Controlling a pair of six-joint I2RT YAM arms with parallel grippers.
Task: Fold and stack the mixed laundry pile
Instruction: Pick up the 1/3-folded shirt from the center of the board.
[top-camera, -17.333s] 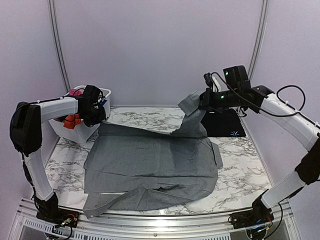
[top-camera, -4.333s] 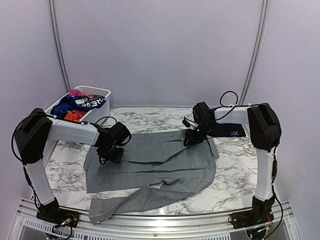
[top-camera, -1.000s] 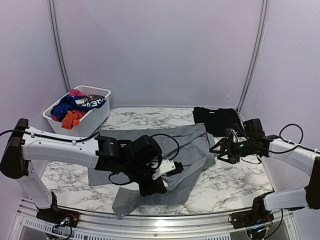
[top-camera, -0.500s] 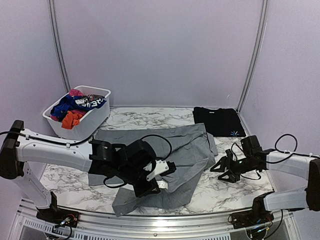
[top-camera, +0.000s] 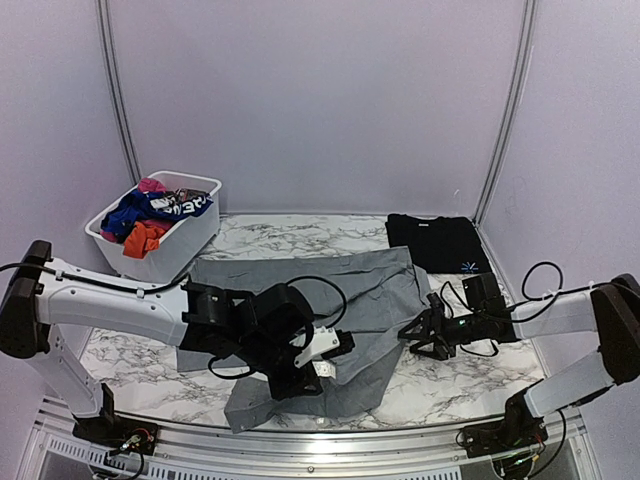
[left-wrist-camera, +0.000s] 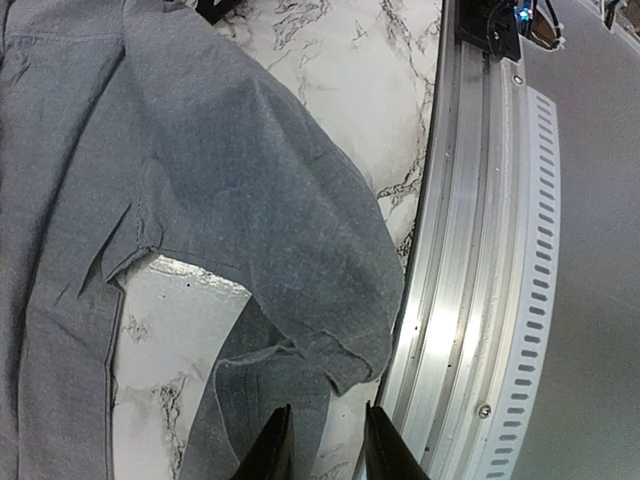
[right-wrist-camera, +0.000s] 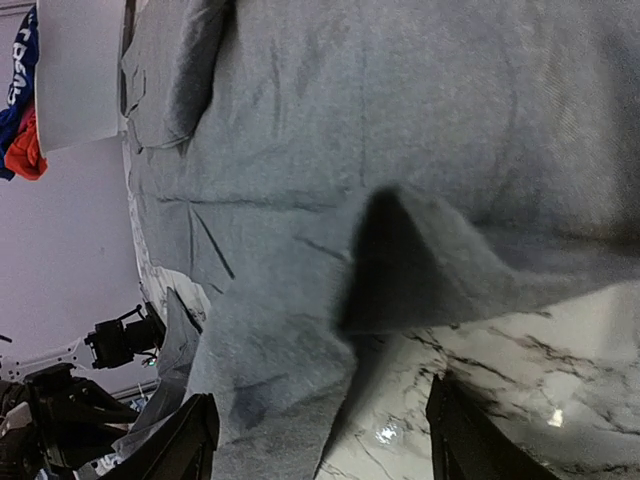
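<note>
While most of the mixed pile sits off to the far left, the grey shirt (top-camera: 370, 290) lies alone across the middle of the marble table (top-camera: 500, 370), partly folded over on itself, its far edge running straight and a rumpled near corner reaching down to the metal rail (left-wrist-camera: 480, 250) at the table's front edge. Seen from the left wrist, that near part lies in loose layers with a small patch of bare marble showing between them. At the shirt's right edge the cloth is puckered up into a small raised fold that stands off the marble. The left gripper (left-wrist-camera: 325, 455) hangs just above the near corner, its jaws a narrow way apart with nothing pinched between them and cloth showing in the gap below. The right gripper (right-wrist-camera: 325, 440) sits low on the table at the shirt's right edge, jaws spread wide and empty, the raised fold lying just ahead of them. Beyond it, at the far right of the table, a black garment (top-camera: 437, 245) lies folded flat, apart from the shirt. At the far left stands the white basket (top-camera: 175, 252), holding a blue piece (top-camera: 135, 210), an orange-red piece (top-camera: 145, 236) and a pink piece (top-camera: 152, 184) heaped together.
</note>
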